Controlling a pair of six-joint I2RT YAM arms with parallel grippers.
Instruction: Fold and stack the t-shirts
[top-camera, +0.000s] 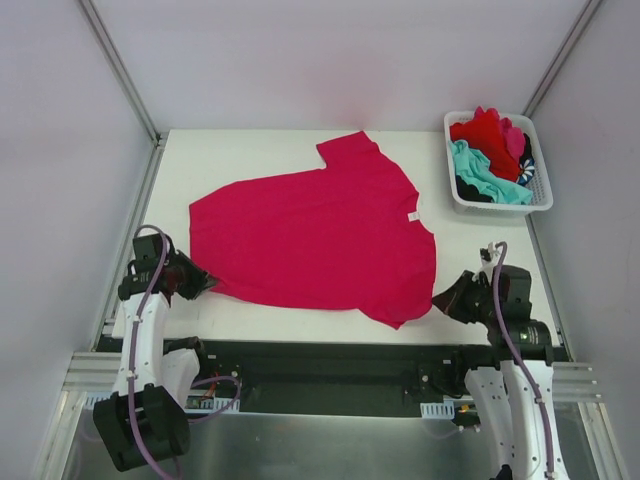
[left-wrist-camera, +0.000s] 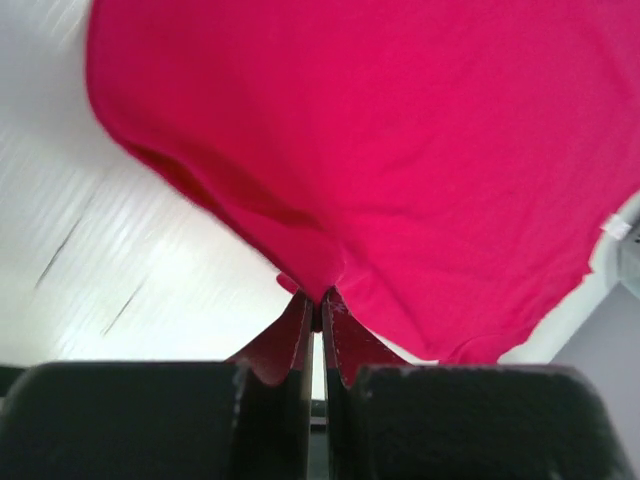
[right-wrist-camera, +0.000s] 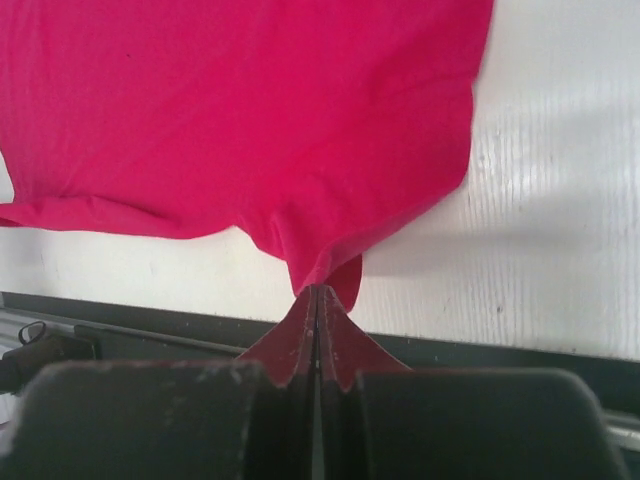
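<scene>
With left claw (top-camera: 205, 283) and right claw (top-camera: 445, 297) clamped on the magenta t-shirt's (top-camera: 320, 235) near edge, lay it out flat, let go.

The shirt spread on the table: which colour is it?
The shirt is plain magenta-pink, and it shows best in the top view.

White arm links (top-camera: 143, 345), black joints (top-camera: 517, 292), purple cables (top-camera: 152, 295), black hands (top-camera: 207, 285) (top-camera: 439, 298), reddish fingers (left-wrist-camera: 287, 343).
</scene>
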